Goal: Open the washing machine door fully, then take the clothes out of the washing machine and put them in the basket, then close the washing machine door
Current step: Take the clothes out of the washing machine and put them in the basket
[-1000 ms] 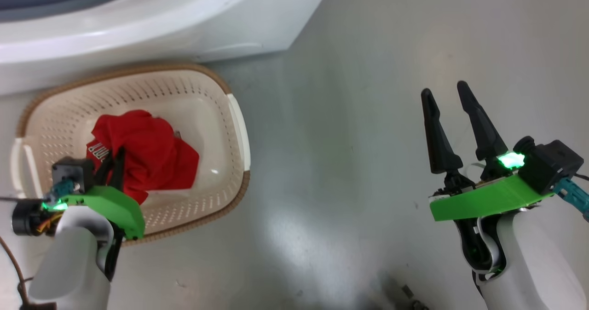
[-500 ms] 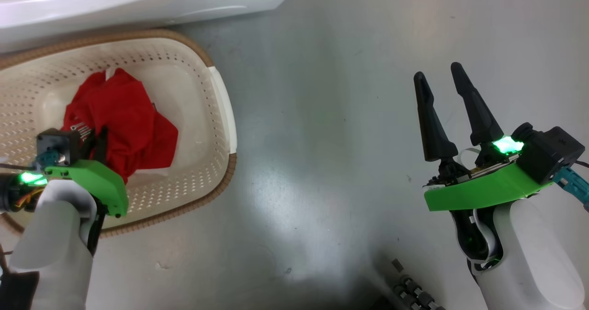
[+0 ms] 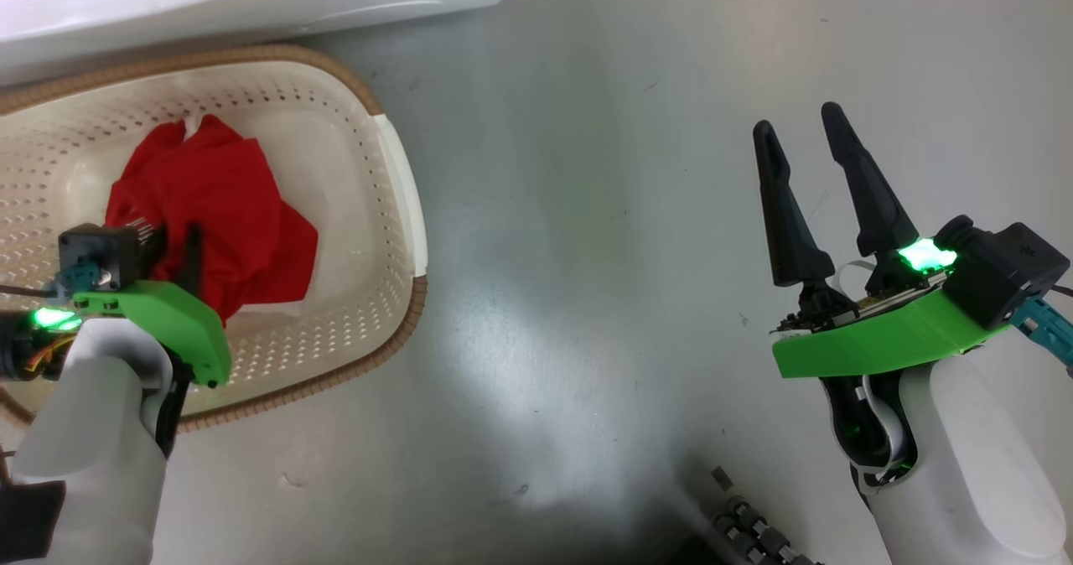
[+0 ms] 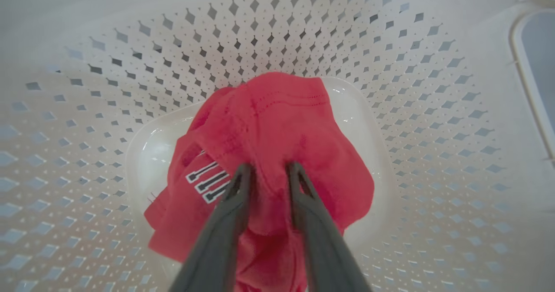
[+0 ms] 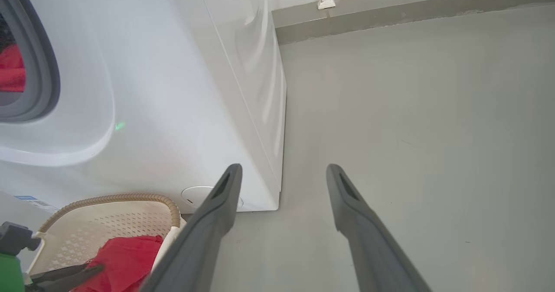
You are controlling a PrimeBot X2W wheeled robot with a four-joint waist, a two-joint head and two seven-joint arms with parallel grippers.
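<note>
While the red garment [image 4: 277, 123] lies bunched on the bottom of the basket [image 3: 394, 171], its white lettering showing on one fold, the left gripper [image 4: 269, 168] reaches down into it with its two fingers opening and letting go of the red cloth between them. The basket sits on the floor [image 3: 587, 213] just in front of the washing machine [image 5: 173, 110], its brown rim close to the machine's lower front edge. From the right wrist, a patch of red shows inside the drum opening, behind the grey seal [image 5: 43, 66]. Well apart to the right, the right gripper [image 3: 800, 121] hovers over the floor, its fingers spread wide apart.
</note>
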